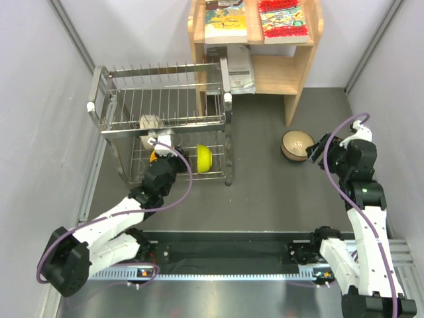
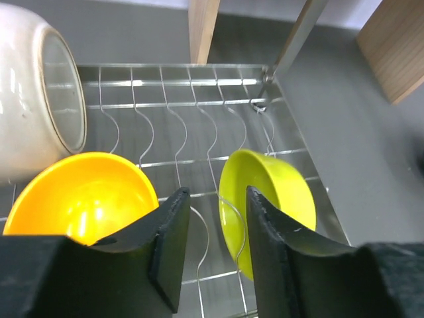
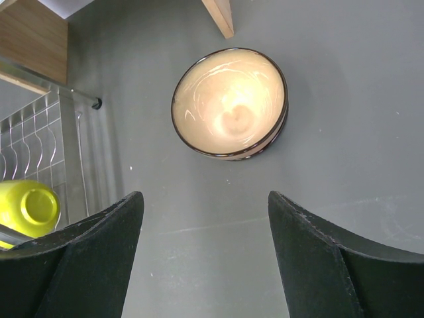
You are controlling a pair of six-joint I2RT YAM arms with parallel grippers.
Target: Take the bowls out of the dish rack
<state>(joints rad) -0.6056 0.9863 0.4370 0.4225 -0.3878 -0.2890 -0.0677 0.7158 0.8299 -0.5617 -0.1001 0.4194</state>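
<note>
The left tool (image 2: 216, 199) fills the near edge of its wrist view, its jaws a little apart and holding nothing. It points into the lower tier of the dish rack (image 1: 162, 122), at the gap between two bowls standing on edge in the wire slots. These are the orange bowl (image 2: 79, 192) on the left and the yellow-green bowl (image 2: 278, 192) on the right. The cream-white bowl (image 2: 26, 99) lies tipped behind the orange one. No teal bowl can be made out.

The right tool (image 3: 205, 199) hangs wide open and empty above the pinkish-brown bowl (image 3: 230, 103). That bowl sits upright on the desk (image 1: 265, 199), well apart from the rack and near the foot of the wooden bookshelf (image 1: 291, 66).

The bowls look glazed, so probably rigid, slick and breakable, with moderate weight. The rim seems the best hold, with one finger inside and one outside. A bowl should probably be lifted straight up from its slot so it doesn't catch on the wires.
</note>
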